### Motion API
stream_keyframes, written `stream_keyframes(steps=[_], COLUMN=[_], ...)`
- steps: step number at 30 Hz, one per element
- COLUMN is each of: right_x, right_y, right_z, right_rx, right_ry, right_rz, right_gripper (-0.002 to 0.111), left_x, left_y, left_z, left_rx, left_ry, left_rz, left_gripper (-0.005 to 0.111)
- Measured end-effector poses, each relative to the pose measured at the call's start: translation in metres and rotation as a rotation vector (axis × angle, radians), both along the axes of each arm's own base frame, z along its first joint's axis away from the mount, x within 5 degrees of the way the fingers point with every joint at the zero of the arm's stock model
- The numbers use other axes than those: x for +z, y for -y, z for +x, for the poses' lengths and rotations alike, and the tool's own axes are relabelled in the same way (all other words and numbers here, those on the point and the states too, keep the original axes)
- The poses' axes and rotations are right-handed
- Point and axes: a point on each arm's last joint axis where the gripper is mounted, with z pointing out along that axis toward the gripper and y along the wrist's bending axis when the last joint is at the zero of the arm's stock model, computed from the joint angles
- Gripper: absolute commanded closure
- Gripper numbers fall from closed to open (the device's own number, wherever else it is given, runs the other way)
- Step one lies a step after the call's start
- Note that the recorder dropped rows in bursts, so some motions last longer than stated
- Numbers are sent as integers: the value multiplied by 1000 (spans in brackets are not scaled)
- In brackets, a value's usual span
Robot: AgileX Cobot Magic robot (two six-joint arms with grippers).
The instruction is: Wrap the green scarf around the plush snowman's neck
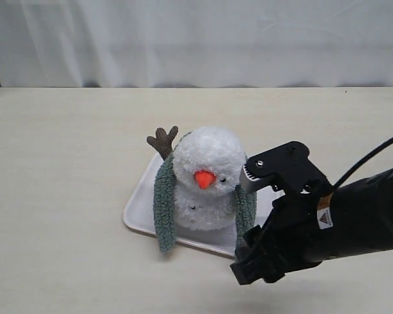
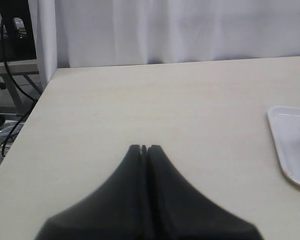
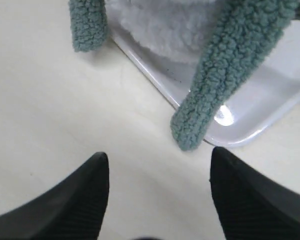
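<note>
1. Right gripper (image 3: 159, 156): the black jaws, ribbed on their inner faces, stand spread wide. Nothing is between them; only bare table (image 3: 50, 100) shows in the gap.
2. Green scarf (image 1: 164, 209): a long, narrow strip of nubbly sage-green fleece with rounded ends. One end lies just ahead of the right jaws, its tip lapping over the tray's rim, near them but not touching. The other end lies farther ahead and off to one side, with its tip on the table.
3. Plush snowman (image 1: 206, 173): fluffy white pile in two rounded balls, a round head over a wider body. It has an orange cone nose (image 1: 204, 178) and small dark buttons. A brown corduroy twig arm (image 1: 162, 140) sticks up beside the head. The toy sits on the tray, beyond the right jaws.
4. Snowman's neck (image 1: 206, 194): the scarf passes behind the head at this level and hangs down both sides of the body. The front of the crease shows bare white fluff, and the two ends hang apart.
5. Tray (image 1: 141, 203): white, smooth and glossy. It is rectangular with rounded corners and a shallow raised rim.
6. Left gripper (image 2: 144, 148): dark, smooth jaws pressed together, holding nothing, over bare table. A corner of the tray lies off to one side, well apart from them.
7. Table: pale, matte, with a faint grain. A pleated white curtain (image 1: 196, 39) hangs behind it.
</note>
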Motion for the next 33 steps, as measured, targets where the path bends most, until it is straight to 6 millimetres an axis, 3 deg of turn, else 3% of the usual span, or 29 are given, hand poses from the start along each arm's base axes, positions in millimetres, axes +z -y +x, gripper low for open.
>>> stream_keyframes(steps=[4, 8, 10, 14, 19, 33], right_x=[12, 8, 0, -20, -59, -94], right_y=[24, 66, 76, 75, 67, 57], right_z=[5, 29, 36, 48, 68, 99], right_rx=[-127, -377, -465, -554, -619, -611], right_ry=[19, 18, 11, -29, -110, -161], right_rz=[-16, 5, 50, 112, 111, 58], right_gripper=[56, 57, 57, 57, 57, 57], left_x=[0, 0, 0, 0, 0, 0], left_y=[0, 0, 0, 0, 0, 0], left_z=[0, 0, 0, 0, 0, 0], left_rx=[0, 0, 0, 0, 0, 0], left_ry=[0, 0, 0, 0, 0, 0], left_rz=[0, 0, 0, 0, 0, -2], left_gripper=[107, 107, 107, 107, 107, 107])
